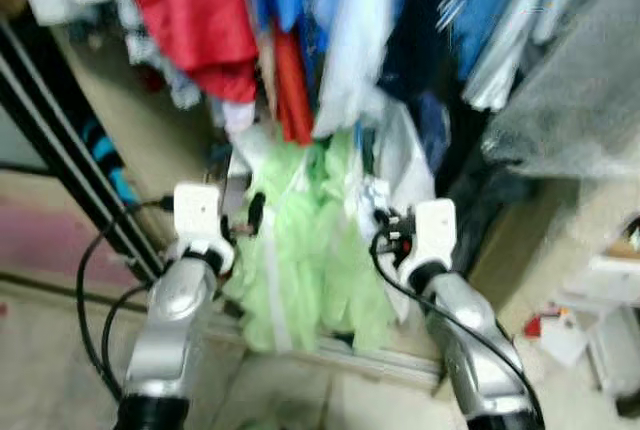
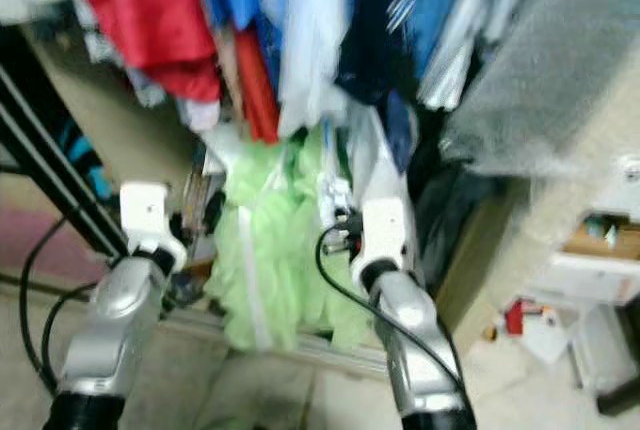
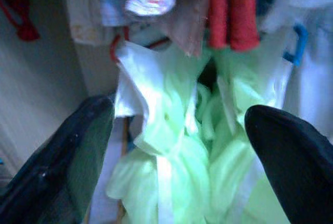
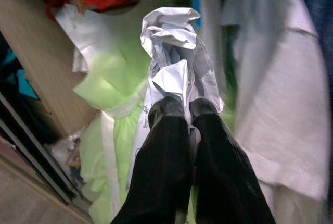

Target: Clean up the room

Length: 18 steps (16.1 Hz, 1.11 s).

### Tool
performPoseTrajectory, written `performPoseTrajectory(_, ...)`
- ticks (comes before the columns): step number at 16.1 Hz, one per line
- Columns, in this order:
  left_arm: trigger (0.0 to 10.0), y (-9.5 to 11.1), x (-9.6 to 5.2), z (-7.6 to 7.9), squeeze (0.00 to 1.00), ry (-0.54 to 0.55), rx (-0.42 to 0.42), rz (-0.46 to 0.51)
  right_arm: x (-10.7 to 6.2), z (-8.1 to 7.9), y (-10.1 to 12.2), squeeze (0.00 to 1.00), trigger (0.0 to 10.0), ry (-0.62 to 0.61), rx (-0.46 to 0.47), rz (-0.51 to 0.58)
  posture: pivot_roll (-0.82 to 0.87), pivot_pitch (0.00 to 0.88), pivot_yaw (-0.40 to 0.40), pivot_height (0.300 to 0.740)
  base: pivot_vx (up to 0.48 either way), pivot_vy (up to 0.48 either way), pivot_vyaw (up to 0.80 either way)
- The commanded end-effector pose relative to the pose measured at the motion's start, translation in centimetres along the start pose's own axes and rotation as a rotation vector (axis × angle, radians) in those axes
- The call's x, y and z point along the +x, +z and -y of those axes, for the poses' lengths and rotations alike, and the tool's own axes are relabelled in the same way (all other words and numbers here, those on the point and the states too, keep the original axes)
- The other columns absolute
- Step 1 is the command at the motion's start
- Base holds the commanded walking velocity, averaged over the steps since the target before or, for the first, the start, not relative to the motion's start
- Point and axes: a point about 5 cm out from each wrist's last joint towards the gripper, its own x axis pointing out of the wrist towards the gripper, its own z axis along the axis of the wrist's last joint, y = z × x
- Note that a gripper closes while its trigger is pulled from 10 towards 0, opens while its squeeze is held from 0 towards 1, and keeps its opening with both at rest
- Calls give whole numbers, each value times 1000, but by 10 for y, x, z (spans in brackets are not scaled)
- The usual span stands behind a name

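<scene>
Crumpled white paper sits pinched in the closed right end effector; the left end effector spreads open before a pale green dress.

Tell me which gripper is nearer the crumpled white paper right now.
Right. The right gripper is shut on the crumpled white paper, held up against the light green garment. The left gripper is open, facing that garment's other side, apart from the paper.

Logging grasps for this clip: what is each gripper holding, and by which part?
Right gripper: shut on a crumpled white paper wad, pinched at its lower end. Left gripper: jaws open, holding nothing, before a pale green dress.
</scene>
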Motion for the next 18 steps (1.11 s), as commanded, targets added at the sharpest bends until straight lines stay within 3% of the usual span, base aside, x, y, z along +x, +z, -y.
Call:
performPoseTrajectory(1, 10000, 1, -1, 0, 0, -17, 8, -2, 0, 2, 2, 0, 10000, -30, 4, -4, 45, 0, 71, 740, 0, 0, 0)
performPoseTrajectory(5, 10000, 1, -2, 3, 0, -41, -6, -1, -7, 8, -1, 0, 10000, -109, 44, -48, 41, 0, 67, 740, 0, 0, 0)
performPoseTrajectory(8, 10000, 2, -8, 2, 0, -60, -17, -2, -27, 11, 3, 0, 10000, -136, -62, -39, 34, 0, 64, 740, 0, 0, 0)
performPoseTrajectory(12, 10000, -8, -29, -8, 0, -95, 87, -67, -63, 34, -24, 0, 10000, -132, -7, -246, 17, 0, 65, 740, 0, 0, 0)
performPoseTrajectory(17, 10000, -7, -31, -9, 0, -95, 93, -77, -67, 35, -24, 0, 10000, -124, -3, -270, 17, 0, 65, 740, 0, 0, 0)
performPoseTrajectory(18, 10000, -49, -23, -55, 0, 30, 172, -318, -65, 82, -56, 0, 10000, -257, 4, -366, 14, 0, 67, 740, 0, 0, 0)
